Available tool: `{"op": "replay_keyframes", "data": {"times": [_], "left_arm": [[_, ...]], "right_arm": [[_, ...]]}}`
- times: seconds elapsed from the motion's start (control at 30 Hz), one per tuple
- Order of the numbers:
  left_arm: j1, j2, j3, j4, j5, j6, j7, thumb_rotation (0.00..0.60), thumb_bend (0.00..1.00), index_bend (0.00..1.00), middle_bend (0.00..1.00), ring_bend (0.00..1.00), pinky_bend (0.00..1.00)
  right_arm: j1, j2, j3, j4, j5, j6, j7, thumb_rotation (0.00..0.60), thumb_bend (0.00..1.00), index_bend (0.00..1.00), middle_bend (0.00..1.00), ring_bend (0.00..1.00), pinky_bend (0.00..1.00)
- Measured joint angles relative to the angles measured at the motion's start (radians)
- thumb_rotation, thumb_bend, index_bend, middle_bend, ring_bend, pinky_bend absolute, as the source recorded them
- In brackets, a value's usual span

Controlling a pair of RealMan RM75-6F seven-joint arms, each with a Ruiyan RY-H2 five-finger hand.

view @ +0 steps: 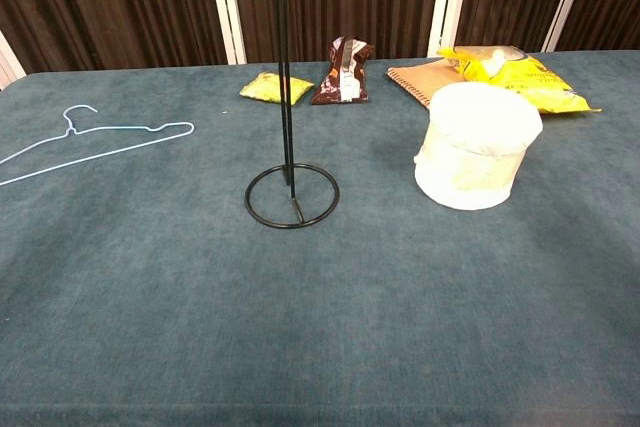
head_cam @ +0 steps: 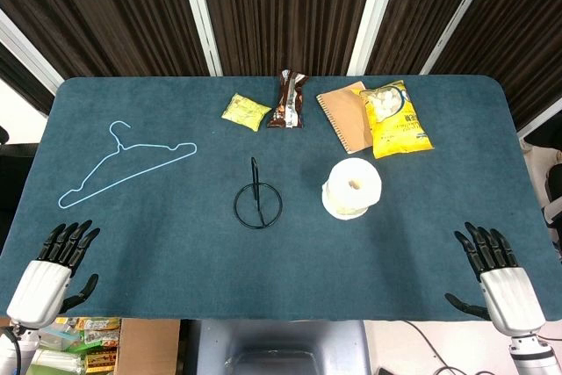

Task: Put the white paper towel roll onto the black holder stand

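The white paper towel roll [head_cam: 353, 188] [view: 474, 147] stands on end on the blue table, right of centre, its core hole facing up. The black holder stand [head_cam: 257, 196] [view: 289, 157], a wire ring base with an upright post, stands bare at the table's middle, a short gap left of the roll. My left hand [head_cam: 54, 270] hovers at the near left edge, fingers spread and empty. At the near right edge my right hand [head_cam: 495, 274] hovers the same way, holding nothing. Neither hand shows in the chest view.
A light blue wire hanger [head_cam: 123, 162] [view: 90, 140] lies at the left. Along the far side lie a small yellow packet [head_cam: 245, 111] [view: 276, 88], a brown snack bag [head_cam: 287, 99] [view: 344, 73], a brown notebook [head_cam: 345, 116] and a yellow chip bag [head_cam: 397, 118] [view: 520, 75].
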Motion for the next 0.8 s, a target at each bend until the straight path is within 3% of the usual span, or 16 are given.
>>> {"op": "replay_keyframes", "data": {"times": [0.27,0.4,0.6,0.8], "left_arm": [[0.000,0.002,-0.001,0.002,0.002,0.005,-0.015,0.600,0.41,0.00,0.01,0.00,0.06],[-0.002,0.001,-0.005,0.004,0.000,0.006,-0.027,0.600,0.42,0.00,0.00,0.00,0.06],[0.000,0.000,-0.001,0.019,0.014,0.021,-0.039,0.600,0.42,0.00,0.00,0.00,0.06],[0.003,0.003,-0.004,0.022,0.005,0.025,-0.053,0.600,0.42,0.00,0.00,0.00,0.07]], "right_arm": [[0.014,-0.032,0.013,0.043,-0.033,0.025,0.040,0.600,0.15,0.00,0.00,0.00,0.00],[0.061,-0.046,0.039,0.052,-0.027,-0.014,0.078,0.600,0.15,0.00,0.00,0.00,0.00],[0.199,-0.075,0.123,0.054,0.040,-0.156,0.140,0.600,0.15,0.00,0.00,0.00,0.00],[0.328,-0.092,0.197,0.045,0.168,-0.384,0.126,0.600,0.15,0.00,0.00,0.00,0.00]]}}
